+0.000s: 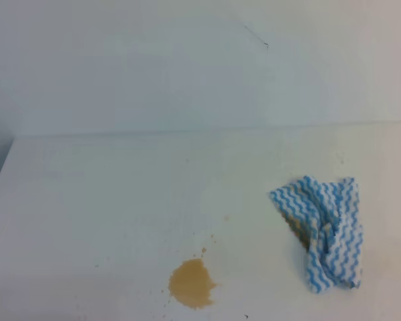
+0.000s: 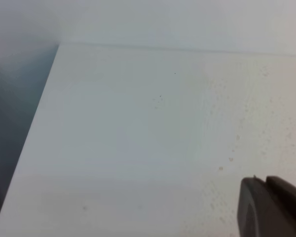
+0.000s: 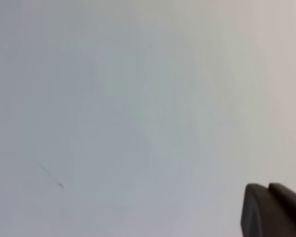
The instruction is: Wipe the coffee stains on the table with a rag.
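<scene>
The rag [image 1: 322,231] lies crumpled on the table [image 1: 107,200], well apart from the coffee stains [image 1: 192,283] — nothing between any jaws. Right gripper [image 3: 274,210] closed; left gripper [image 2: 271,207] — cannot tell.

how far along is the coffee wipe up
Nothing looks done yet: the coffee stains sit whole on the table, specks around them. The rag lies crumpled off to the right, apart from the stains, with no gripper on it. Nothing is in hand. Left: pick up the rag, bring it to the stains, and wipe.
</scene>
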You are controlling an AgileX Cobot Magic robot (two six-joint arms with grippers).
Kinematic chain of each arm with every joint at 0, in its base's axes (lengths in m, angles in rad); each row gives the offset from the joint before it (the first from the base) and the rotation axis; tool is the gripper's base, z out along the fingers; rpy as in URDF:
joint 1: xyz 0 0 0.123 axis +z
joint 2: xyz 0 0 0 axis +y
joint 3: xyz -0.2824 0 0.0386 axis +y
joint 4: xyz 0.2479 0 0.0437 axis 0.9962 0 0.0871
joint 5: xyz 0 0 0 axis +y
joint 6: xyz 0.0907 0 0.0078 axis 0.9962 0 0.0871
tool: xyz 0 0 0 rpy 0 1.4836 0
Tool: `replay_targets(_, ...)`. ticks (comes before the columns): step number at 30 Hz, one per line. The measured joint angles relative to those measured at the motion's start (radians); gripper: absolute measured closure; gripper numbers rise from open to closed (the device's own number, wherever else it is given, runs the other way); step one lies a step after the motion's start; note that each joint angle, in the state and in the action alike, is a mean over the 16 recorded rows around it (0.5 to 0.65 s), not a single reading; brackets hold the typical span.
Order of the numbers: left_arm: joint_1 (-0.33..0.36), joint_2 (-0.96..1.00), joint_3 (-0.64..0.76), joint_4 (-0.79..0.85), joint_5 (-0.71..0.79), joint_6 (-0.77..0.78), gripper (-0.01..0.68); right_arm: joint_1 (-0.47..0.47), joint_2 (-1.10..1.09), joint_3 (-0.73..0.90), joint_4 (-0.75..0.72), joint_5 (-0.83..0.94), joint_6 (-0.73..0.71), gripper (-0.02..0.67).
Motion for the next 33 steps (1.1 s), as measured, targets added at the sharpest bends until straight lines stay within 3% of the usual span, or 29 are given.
replay_targets(7, 0.0, 0.0, 0.0, 0.0, 0.0, 0.0, 0.677, 0.0, 0.003, -0.059, 0.058, 0.042, 0.027, 0.651)
replay_targets(17, 0.0, 0.0, 0.0, 0.0, 0.0, 0.0, 0.677, 0.0, 0.124, -0.395, 0.119, 0.493, -0.011, 0.649)
replay_targets(24, 0.0, 0.0, 0.0, 0.0, 0.0, 0.0, 0.677, 0.0, 0.38, -0.705, 0.188, 0.789, -0.183, 0.648)
replay_targets(33, 0.0, 0.0, 0.0, 0.0, 0.0, -0.001, 0.677, 0.001, 0.848, -0.914, 0.41, 0.928, -0.492, 0.648)
